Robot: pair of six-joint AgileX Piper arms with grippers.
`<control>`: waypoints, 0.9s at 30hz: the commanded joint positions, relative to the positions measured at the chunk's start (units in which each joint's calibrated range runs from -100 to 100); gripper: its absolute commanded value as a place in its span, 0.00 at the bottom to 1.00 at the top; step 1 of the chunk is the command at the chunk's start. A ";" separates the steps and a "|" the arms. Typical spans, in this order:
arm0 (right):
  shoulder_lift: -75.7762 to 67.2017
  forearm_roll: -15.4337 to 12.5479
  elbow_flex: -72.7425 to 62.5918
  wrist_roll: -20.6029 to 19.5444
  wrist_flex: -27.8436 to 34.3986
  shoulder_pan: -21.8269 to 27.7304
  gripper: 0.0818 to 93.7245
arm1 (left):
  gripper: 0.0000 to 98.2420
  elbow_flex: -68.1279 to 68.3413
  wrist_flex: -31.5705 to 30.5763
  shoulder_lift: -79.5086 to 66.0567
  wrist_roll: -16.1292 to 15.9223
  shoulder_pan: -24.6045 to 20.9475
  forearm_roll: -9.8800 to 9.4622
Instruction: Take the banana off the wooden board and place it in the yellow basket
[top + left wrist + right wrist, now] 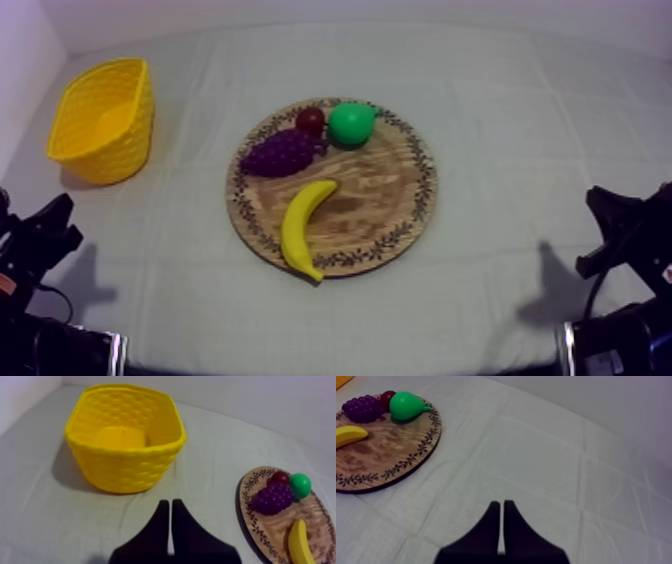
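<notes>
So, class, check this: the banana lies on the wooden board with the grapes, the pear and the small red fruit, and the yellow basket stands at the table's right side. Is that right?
Not quite: the yellow basket stands at the left of the table, as the top view shows. The banana does lie on the wooden board with the grapes, the pear and the small red fruit.

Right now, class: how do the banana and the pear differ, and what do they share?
The banana is yellow, the pear green. The banana is long and curved, the pear rounded. The banana lies by the near rim of the wooden board, the pear by its far rim. Both rest on it.
</notes>
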 commanded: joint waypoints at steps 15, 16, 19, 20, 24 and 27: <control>-0.04 -0.02 -0.03 0.04 0.03 0.00 0.00 | 0.01 -42.87 13.47 27.20 4.05 9.54 0.44; -0.04 -0.02 -0.03 0.04 0.03 0.00 0.00 | 0.01 -46.05 14.44 29.59 4.48 10.56 0.42; -0.04 -0.02 -0.03 0.03 0.03 0.00 0.00 | 0.01 -54.33 16.87 36.41 5.33 13.68 0.40; -0.04 -0.02 -0.03 0.02 0.03 0.00 0.00 | 0.01 -56.68 17.57 38.60 5.45 14.63 0.44; -0.04 -0.02 -0.03 0.02 0.03 0.00 0.00 | 0.01 -64.86 19.99 47.30 5.58 18.18 0.50; -0.04 -0.02 -0.03 0.02 0.03 0.00 0.00 | 0.01 -70.31 21.67 53.63 5.94 21.19 0.35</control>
